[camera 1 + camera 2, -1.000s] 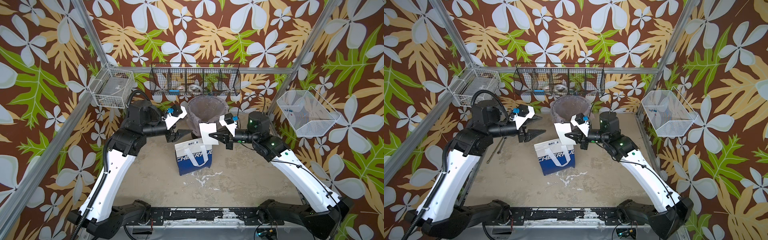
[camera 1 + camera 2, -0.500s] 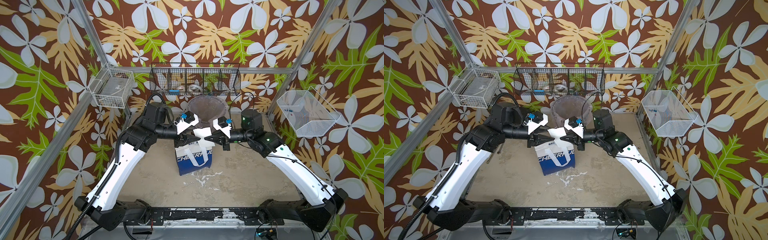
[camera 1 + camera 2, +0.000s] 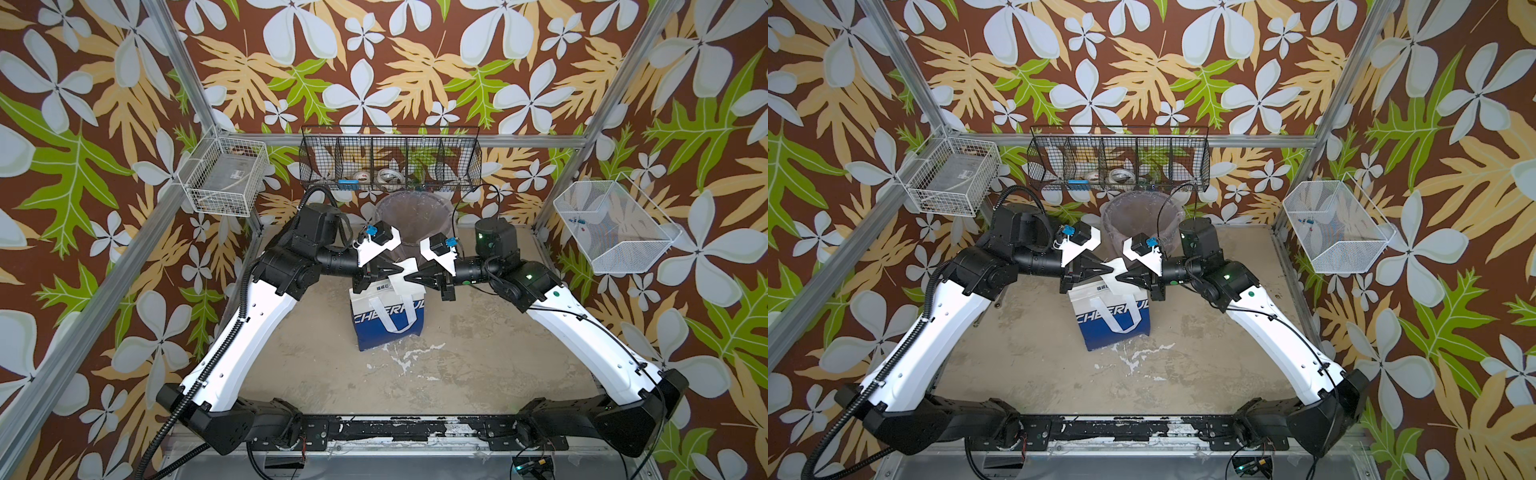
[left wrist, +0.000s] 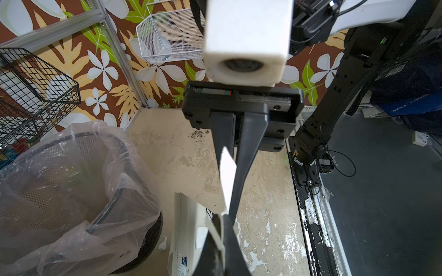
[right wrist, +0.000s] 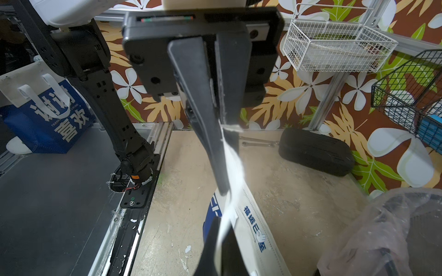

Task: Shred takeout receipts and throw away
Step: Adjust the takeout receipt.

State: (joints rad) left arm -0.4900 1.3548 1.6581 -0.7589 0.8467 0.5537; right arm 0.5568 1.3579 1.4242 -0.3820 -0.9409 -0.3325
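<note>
Since 1 sec ago the left gripper, which stood off to the side w/ jaws apart, is over at the takeout receipt and closed; it now pinches one side of the slip. The right gripper is clamped on the opposite side, the tips of both nearly meeting. The receipt hangs in the air between them, above the tote bag and just in front of the lined bin, not touching the tabletop. The paper looks very light, thin and limp; it curves in the wrist views & should tear easily. The best hold is prob. both grips close together on one edge, so a tear starts between them; held far apart it may only stretch or slip out.
</note>
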